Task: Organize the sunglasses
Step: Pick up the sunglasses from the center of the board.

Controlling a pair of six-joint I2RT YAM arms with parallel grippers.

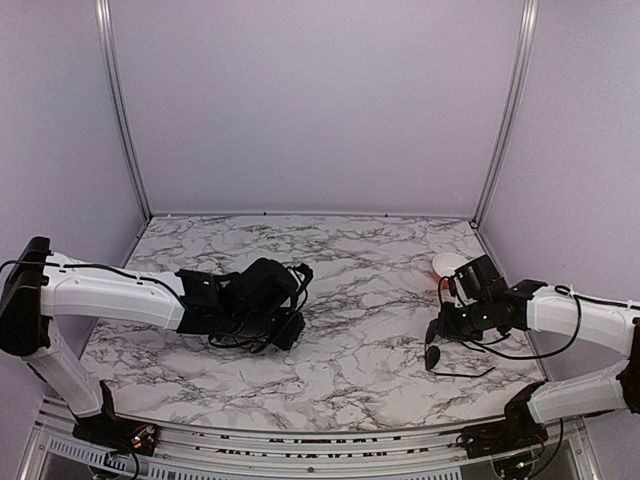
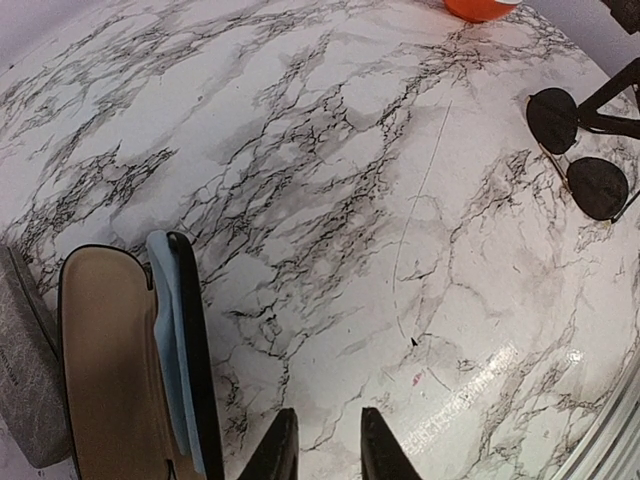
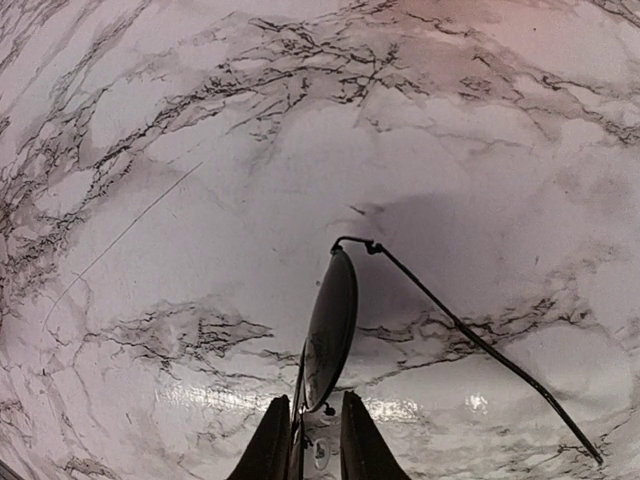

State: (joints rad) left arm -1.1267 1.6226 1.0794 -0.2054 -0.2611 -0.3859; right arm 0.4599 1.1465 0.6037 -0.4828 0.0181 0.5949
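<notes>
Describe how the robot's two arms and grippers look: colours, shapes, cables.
The left arm and right arm are white tubular links with black joints and thin black cables alongside. The left gripper and right gripper are black, with slim tapering fingers.

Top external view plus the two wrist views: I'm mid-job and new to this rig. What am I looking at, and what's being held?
The wide picture looks down from above and behind two white robot arms bolted at the near edge of the marble table. The other two come from a camera on each wrist, looking past that arm's tip. The left end effector is open and holds nothing. Beside it lie an open black case with tan lining and a blue cloth, and a grey case. The right end effector is closing around one pair of sunglasses at the frame near a lens, but does not grip it yet. An orange and white object sits beyond it; I cannot tell what it is. I can make out only one pair.
</notes>
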